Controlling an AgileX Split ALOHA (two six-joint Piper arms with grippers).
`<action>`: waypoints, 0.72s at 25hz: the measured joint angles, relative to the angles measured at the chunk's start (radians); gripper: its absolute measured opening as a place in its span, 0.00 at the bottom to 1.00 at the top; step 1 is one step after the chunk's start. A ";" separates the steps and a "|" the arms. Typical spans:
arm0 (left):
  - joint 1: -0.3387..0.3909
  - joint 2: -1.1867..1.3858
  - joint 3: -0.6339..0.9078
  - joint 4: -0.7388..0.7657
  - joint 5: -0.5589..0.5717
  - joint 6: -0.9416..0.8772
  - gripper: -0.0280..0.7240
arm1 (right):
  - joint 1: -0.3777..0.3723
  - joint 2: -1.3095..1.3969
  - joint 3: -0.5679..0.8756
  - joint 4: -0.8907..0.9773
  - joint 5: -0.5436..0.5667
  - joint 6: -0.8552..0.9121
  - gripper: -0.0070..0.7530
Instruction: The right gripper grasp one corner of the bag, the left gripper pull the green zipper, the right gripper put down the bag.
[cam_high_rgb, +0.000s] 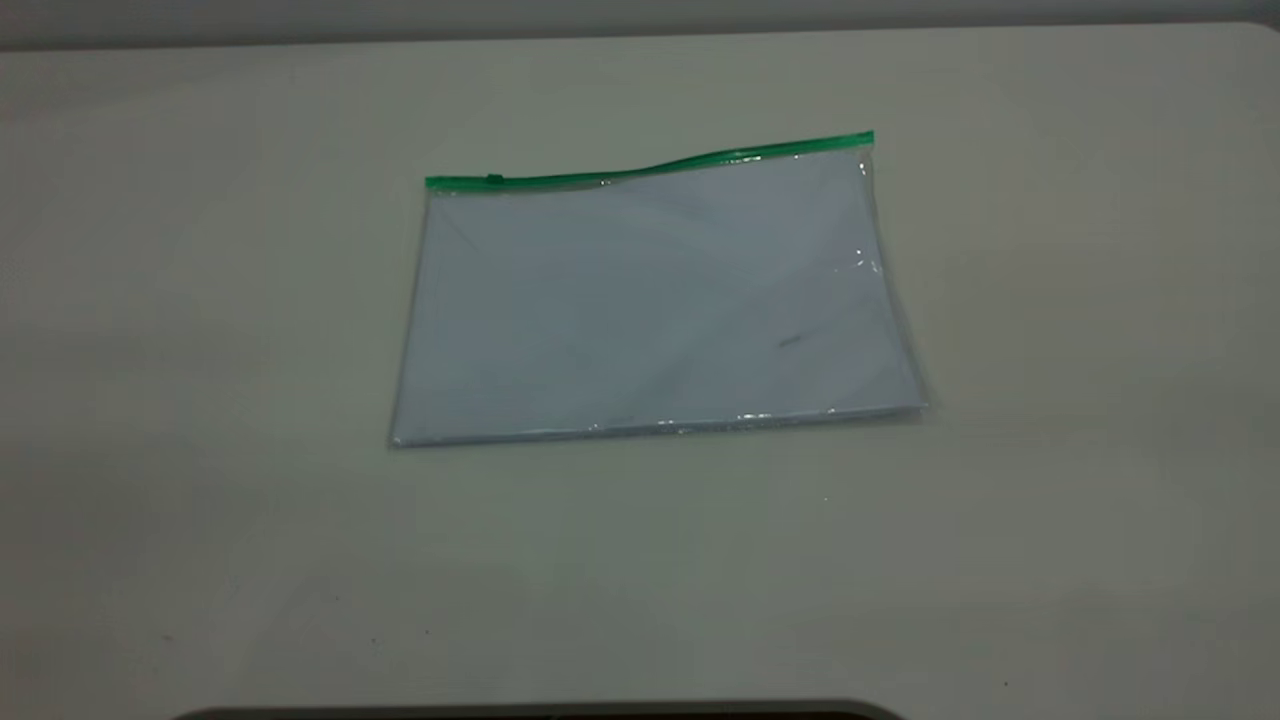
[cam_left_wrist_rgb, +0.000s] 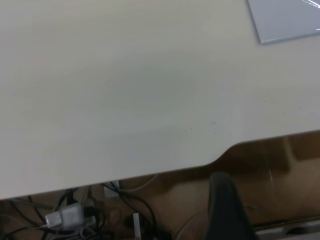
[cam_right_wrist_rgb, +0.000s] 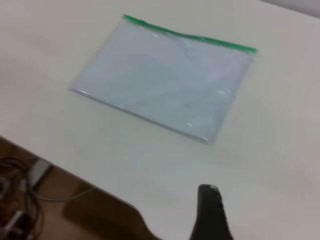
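The bag (cam_high_rgb: 655, 300) lies flat in the middle of the table, clear plastic with pale sheets inside. The green zipper (cam_high_rgb: 650, 170) runs along its far long edge, and the small slider tab (cam_high_rgb: 493, 180) sits near the left end. Neither arm appears in the exterior view. In the left wrist view a dark part of the left gripper (cam_left_wrist_rgb: 227, 210) hangs beyond the table's front edge, far from a corner of the bag (cam_left_wrist_rgb: 285, 20). Part of the right gripper (cam_right_wrist_rgb: 210, 212) shows above bare table, well short of the bag (cam_right_wrist_rgb: 160, 80) and the zipper (cam_right_wrist_rgb: 190, 35).
The pale table (cam_high_rgb: 200, 400) spreads wide around the bag on every side. Its front edge has a curved cut-out (cam_left_wrist_rgb: 225, 152). Cables and a plug block (cam_left_wrist_rgb: 70, 215) lie below that edge, and more cables (cam_right_wrist_rgb: 15, 200) show under the table.
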 joint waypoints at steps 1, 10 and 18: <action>0.000 0.000 0.000 -0.002 0.000 0.000 0.73 | 0.000 -0.024 0.013 -0.018 0.008 0.012 0.79; 0.000 0.000 0.037 -0.009 -0.031 0.000 0.73 | 0.000 -0.211 0.114 -0.131 0.037 0.045 0.79; 0.000 0.000 0.037 -0.017 -0.037 0.000 0.73 | 0.000 -0.278 0.144 -0.187 0.042 0.081 0.79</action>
